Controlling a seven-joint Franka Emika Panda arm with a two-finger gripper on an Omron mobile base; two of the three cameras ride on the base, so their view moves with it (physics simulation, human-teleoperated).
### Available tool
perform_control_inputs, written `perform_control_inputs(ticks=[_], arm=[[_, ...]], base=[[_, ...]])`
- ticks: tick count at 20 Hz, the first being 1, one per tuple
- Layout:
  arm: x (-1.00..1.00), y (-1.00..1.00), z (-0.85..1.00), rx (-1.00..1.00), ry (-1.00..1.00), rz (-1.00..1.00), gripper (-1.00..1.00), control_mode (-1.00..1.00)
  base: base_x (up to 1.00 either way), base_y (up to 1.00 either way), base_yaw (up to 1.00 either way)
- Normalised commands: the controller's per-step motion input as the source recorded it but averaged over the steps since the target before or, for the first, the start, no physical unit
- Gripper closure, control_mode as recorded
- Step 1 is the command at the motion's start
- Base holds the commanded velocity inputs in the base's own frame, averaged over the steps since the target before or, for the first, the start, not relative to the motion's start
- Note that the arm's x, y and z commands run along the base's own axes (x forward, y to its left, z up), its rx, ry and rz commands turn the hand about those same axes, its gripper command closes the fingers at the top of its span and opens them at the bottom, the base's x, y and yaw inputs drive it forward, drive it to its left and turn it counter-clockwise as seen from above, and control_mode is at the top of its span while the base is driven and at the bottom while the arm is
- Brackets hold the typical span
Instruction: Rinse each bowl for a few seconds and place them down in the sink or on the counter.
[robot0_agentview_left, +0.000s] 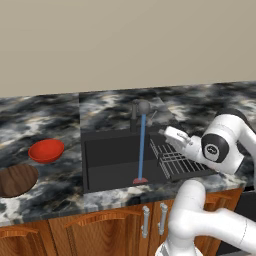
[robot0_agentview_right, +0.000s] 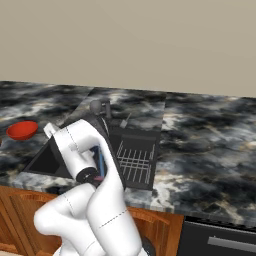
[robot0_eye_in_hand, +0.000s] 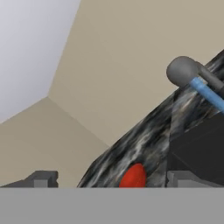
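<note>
Water runs from the faucet (robot0_agentview_left: 143, 107) into the sink (robot0_agentview_left: 107, 155), but both bowls sit on the counter (robot0_agentview_left: 60, 180) to its left, so no rinsing looks done yet. The left base view shows the brown bowl (robot0_agentview_left: 16, 180) nearest and the red bowl (robot0_agentview_left: 46, 150) behind it. The gripper (robot0_eye_in_hand: 109, 179) is wide and empty.

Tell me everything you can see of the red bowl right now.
The red bowl is round, shallow and glossy plain red, upright and empty. It sits on the marbled counter left of the sink, just behind the wooden bowl and apart from it. Nothing touches it but the counter. The open hand is over by the sink.
</note>
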Motion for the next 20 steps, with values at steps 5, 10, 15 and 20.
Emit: perform_control_inputs(ticks=[5,10,15,20], arm=[[-0.2,0.15,0.35,-0.1,0.08,0.0,-1.0,-1.0],[-0.15,0.11,0.34,-0.1,0.08,-0.01,-1.0,-1.0],[-0.14,0.03,0.14,-0.08,0.13,-0.04,-1.0,-1.0],[-0.14,0.01,0.06,-0.05,0.16,-0.05,-1.0,-1.0]], base=[[0.0,0.0,0.0],[0.0,0.0,0.0],[0.0,0.0,0.0],[0.0,0.0,0.0]])
